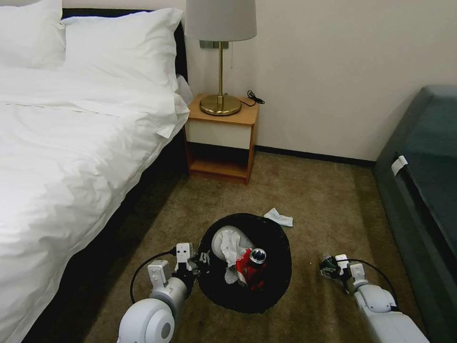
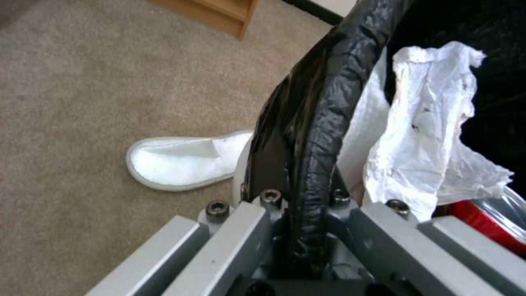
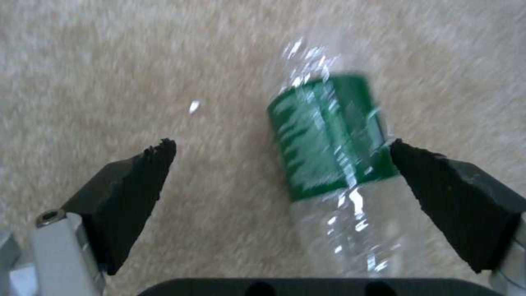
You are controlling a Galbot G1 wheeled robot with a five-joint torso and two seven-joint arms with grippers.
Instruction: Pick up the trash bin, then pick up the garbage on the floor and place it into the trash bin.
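- Bin (image 1: 266,286) hung from my left claw (image 1: 202,263), which was clamped on the near-left part of its rim (image 2: 318,135); I judged I was gripping there so the mouth faced up and toward the right arm, ready to take litter.
- Rim, wrapped in a black liner, ran straight out from between the closed fingers in the left wrist view, one finger inside the bin and one outside.
- Inside, just past the claw, sat a white tissue (image 2: 433,152) and a crushed red can (image 1: 251,267), the can's silver end pointing up; I took that as part of the job done.
- Bottle (image 3: 334,164) lay on its side on the carpet (image 3: 98,74) under my right claw (image 3: 282,158), which was spread wide.
- Bottle sat off-centre in the gap, its green label touching or nearly touching one pad (image 3: 438,181), with bare carpet next to the other pad.
- Its long axis ran away from the claw's palm, roughly crosswise to the closing line, so I judged a squeeze would pinch it across its narrow width. Which end held the cap, I could not tell.
- Claw would need to shift sideways to centre the bottle, I reckoned.
- Slipper (image 2: 186,162) lay flat on the carpet beside the left claw, outside the bin, toe pointing away from the rim.
- Another tissue (image 1: 278,217) lay beyond the bin, well away from either claw.
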